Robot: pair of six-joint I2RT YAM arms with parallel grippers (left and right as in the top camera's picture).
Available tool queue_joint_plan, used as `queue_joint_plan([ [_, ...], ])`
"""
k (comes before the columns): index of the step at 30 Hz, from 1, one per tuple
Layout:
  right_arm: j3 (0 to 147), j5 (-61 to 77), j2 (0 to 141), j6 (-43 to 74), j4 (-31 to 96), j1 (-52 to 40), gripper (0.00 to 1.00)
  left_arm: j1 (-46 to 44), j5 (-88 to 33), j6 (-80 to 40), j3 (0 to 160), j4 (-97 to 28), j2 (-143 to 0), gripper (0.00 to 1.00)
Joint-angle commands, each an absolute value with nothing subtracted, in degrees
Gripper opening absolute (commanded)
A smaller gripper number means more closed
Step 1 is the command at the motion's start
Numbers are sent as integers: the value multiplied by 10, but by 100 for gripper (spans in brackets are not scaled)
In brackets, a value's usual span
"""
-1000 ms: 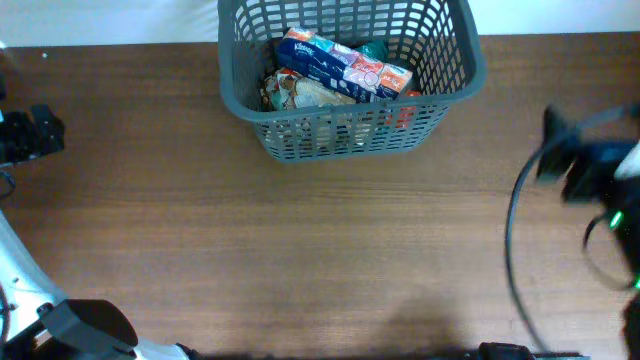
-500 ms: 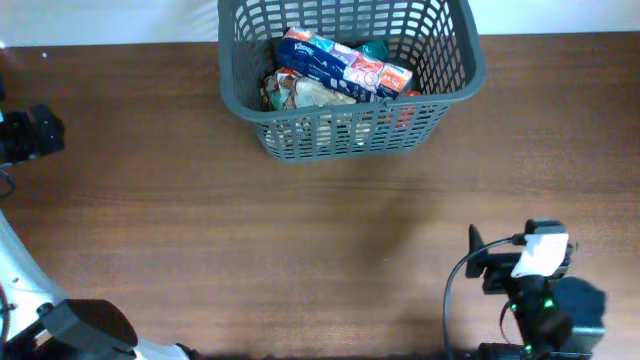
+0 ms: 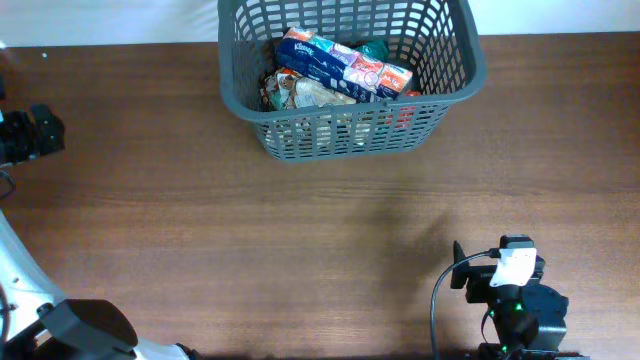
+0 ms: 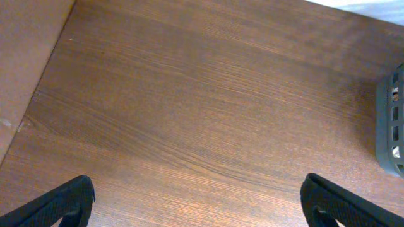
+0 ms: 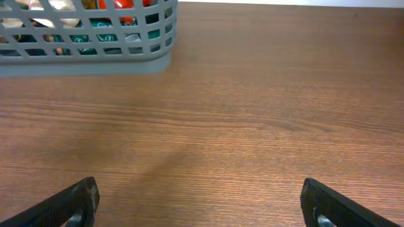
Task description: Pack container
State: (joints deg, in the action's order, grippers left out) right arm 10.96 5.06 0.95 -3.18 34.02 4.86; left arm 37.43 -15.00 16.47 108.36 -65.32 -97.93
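The container [image 3: 455, 85], a large dark grey slotted basket, stands at the far middle of the table. It holds a blue tissue pack [image 3: 330, 62] and several snack packets. Its corner shows in the right wrist view [image 5: 95, 60] and its edge in the left wrist view [image 4: 392, 126]. My right gripper [image 5: 202, 205] is open and empty over bare wood; its arm [image 3: 510, 300] sits at the near right edge. My left gripper [image 4: 199, 202] is open and empty over bare wood; its arm [image 3: 30, 135] is at the far left edge.
The wooden table [image 3: 300, 250] ends at a white backdrop [image 3: 100, 20] behind the basket. A tan surface [image 4: 25, 63] borders the table on the left in the left wrist view. A black cable [image 3: 440, 310] loops beside the right arm.
The right arm has swung from the right edge down to the near right edge of the table. The left arm and the basket have not moved.
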Motion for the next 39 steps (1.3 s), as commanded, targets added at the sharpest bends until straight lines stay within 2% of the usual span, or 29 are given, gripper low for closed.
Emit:
queue_joint_plan([
  [1, 95, 22, 2, -27, 336, 46, 99, 376, -157, 159, 1082, -654, -978, 99],
  [39, 87, -1, 2, -27, 330, 46, 99, 374, -156, 159, 1081, -654, -974, 99],
])
